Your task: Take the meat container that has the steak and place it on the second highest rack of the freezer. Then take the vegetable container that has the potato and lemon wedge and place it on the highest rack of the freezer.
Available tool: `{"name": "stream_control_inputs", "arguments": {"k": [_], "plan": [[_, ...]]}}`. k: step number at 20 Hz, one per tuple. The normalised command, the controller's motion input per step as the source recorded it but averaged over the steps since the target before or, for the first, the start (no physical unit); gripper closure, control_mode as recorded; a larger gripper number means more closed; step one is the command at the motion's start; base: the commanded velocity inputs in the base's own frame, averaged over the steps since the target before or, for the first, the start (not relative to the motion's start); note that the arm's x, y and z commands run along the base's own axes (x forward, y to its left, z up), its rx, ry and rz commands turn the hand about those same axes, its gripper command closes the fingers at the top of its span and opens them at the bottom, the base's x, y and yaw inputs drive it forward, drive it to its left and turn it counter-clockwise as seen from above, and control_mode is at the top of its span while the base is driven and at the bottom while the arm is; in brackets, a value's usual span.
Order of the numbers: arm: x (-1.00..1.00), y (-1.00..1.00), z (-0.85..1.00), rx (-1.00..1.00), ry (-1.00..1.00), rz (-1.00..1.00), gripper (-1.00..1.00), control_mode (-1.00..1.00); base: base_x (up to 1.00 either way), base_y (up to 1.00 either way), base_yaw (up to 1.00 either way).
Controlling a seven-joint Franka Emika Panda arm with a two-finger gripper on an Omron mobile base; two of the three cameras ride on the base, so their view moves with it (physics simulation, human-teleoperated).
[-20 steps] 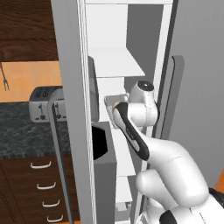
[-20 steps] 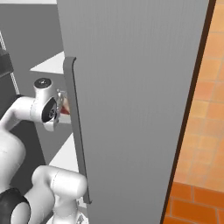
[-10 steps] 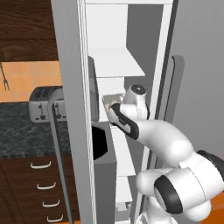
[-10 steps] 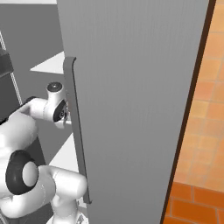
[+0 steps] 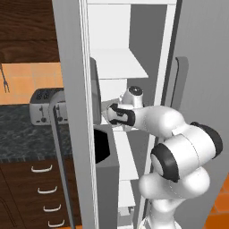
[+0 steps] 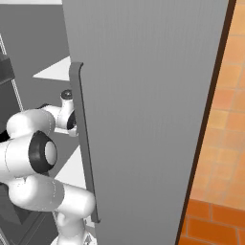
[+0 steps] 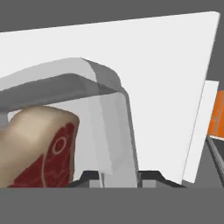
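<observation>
Letting go now, by the look of it: gripper (image 7: 117,175) fingers sitting slightly apart either side of the clear wall of the meat container (image 7: 94,113), steak (image 7: 41,146) inside at its left, box resting near the front edge of the second highest rack (image 5: 117,117) in the freezer (image 5: 134,53). Compared with a second ago, arm folded far deeper into the compartment, elbow swung forward, jaws eased from pinched shut. First delivery seemingly done; vegetable container next.

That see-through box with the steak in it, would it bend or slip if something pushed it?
The clear, round-cornered plastic meat container probably stays stiff: its wall and rim hold a clean shape. Its smooth wall looks slippery, so it might slide on the white freezer shelf. The thick red steak sits to one side, so it may feel lopsided.
</observation>
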Motion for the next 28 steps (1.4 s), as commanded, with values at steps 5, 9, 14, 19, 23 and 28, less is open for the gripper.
{"name": "stream_control_inputs", "arguments": {"k": [5,9,14,19,23,28], "plan": [[0.09,0.08,-0.14,0.00,0.00,0.00,-1.00,-1.00,0.00,0.00,0.00],[-0.25,0.00,0.02,0.00,-0.07,0.00,-1.00,-1.00,0.00,0.00,0.00],[-0.43,0.00,0.35,0.00,-0.24,0.00,-1.00,-1.00,0.00,0.00,0.00],[-0.69,0.00,0.74,0.00,-0.24,0.01,-1.00,-1.00,0.00,0.00,0.00],[-1.00,0.00,0.99,0.00,-0.10,0.05,-1.00,-1.00,0.00,0.00,0.00],[-1.00,0.00,0.96,0.00,0.08,0.04,-1.00,-1.00,0.00,0.00,0.00]]}}
